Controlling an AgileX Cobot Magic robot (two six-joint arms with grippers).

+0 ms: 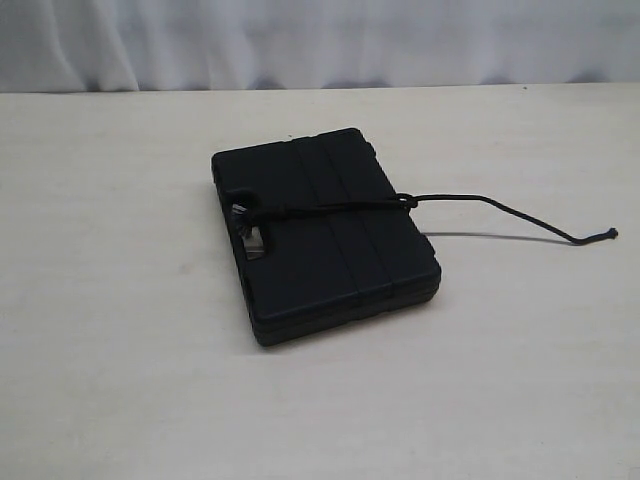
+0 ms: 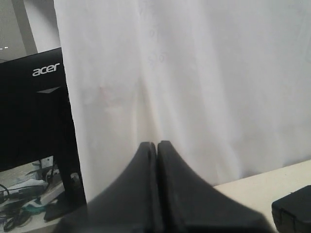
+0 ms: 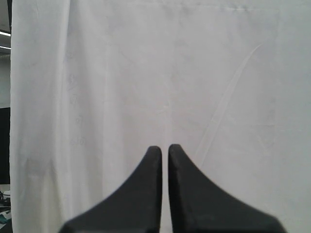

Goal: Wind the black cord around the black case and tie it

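A black case point(image 1: 325, 235) lies flat near the middle of a pale counter point(image 1: 110, 360), turned at an angle to the counter's edges. Its ribbed lid faces up and its handle slot points toward the counter's left edge. A black cord point(image 1: 500, 208) is bunched at that slot, crosses the lid in 1 line and reaches a small knot at the case's right edge. From there the loose end arcs out toward the counter's right edge and finishes in a knotted tip, well apart from the case. A thin shadow runs along the counter beneath it. A white curtain point(image 1: 300, 40) hangs behind the counter's far edge.

The left tool point(image 2: 157, 144) is clenched on nothing, its 2 black fingers pressed together and pointing at the curtain. Beside the curtain stands a black monitor point(image 2: 29, 111) marked "acer", with a tangle of cables point(image 2: 19, 213) at its foot. A strip of counter shows in the left wrist view, and on it sits a black corner that looks like the case, apart from the tool.

The right tool point(image 3: 164, 148) is likewise clenched and empty, with only a thin slit between its fingers, and it faces the white curtain.
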